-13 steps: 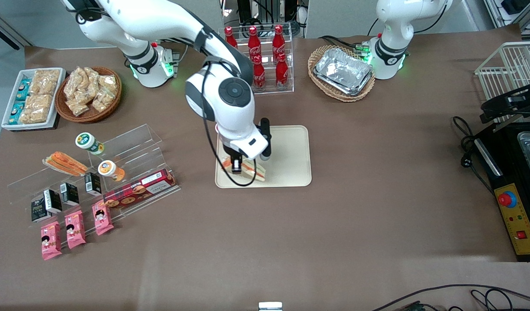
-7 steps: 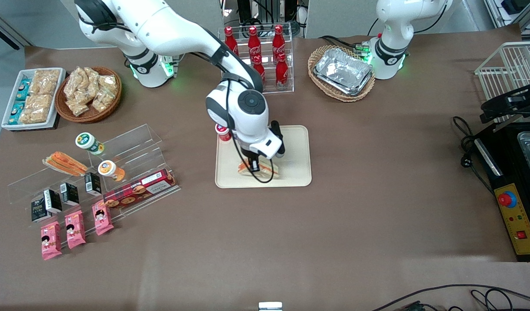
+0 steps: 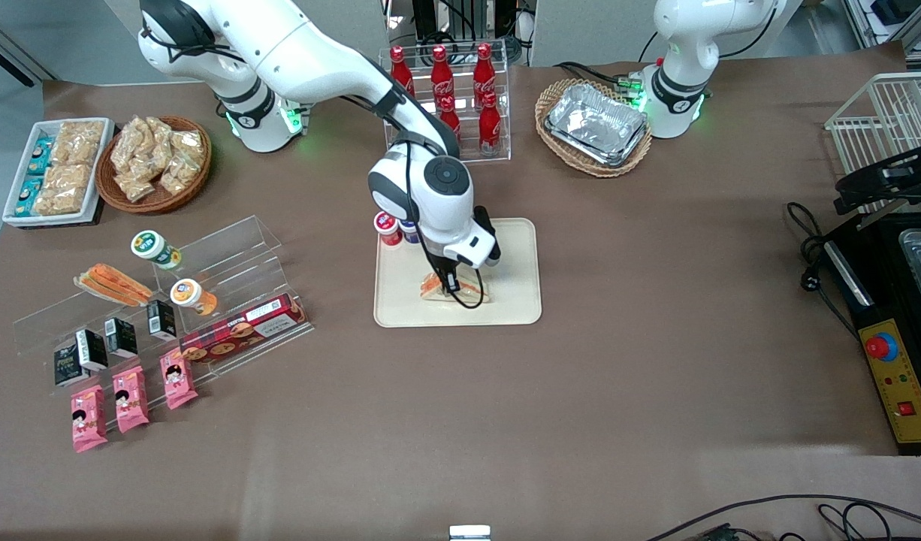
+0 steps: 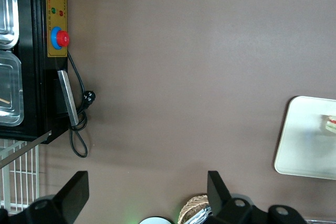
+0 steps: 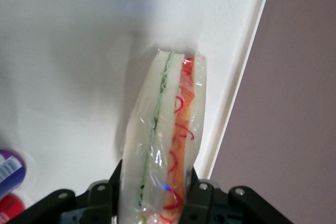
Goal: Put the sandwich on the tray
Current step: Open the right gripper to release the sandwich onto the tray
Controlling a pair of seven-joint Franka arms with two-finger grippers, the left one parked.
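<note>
two black fingers (image 5: pixel 105 195) of the gripper (image 5: pixel 155 190) pinch the sandwich (image 5: pixel 164 129) between them by its broad end, one pad against each bread face, so the wedge hangs narrow end first toward the tray (image 5: pixel 63 51); that grip reads as a way to lower the pack without crushing the filling edge. working across the front view from the working arm's end of the table, a white box of snack packets (image 3: pixel 53 171) and a wicker basket of wrapped snacks (image 3: pixel 157 163) sit nearest that end, then a clear stepped rack (image 3: pixel 197 293) with small jars and cartons, a slimmer orange-striped sandwich (image 3: pixel 112 284) and pink packets (image 3: pixel 132 398) nearer the camera. next comes the gripper (image 3: pixel 451 284) above the tray (image 3: pixel 505 300), with the sandwich (image 3: pixel 457 289) low over it or just touching it, i cannot tell which; a red-capped jar (image 3: pixel 388 228) stands at the tray's edge beside the arm. past that, a shelf of red bottles (image 3: pixel 449 101) and a basket of foil trays (image 3: pixel 596 126) lie farther from the camera. the pack looks about ready for release, since it sits well inside the rim. it is a clear-wrapped triangle of pale white bread, a thin green line between two slices and an orange-red layer beside it, the film crinkled and glossy with red lettering on it.
</note>
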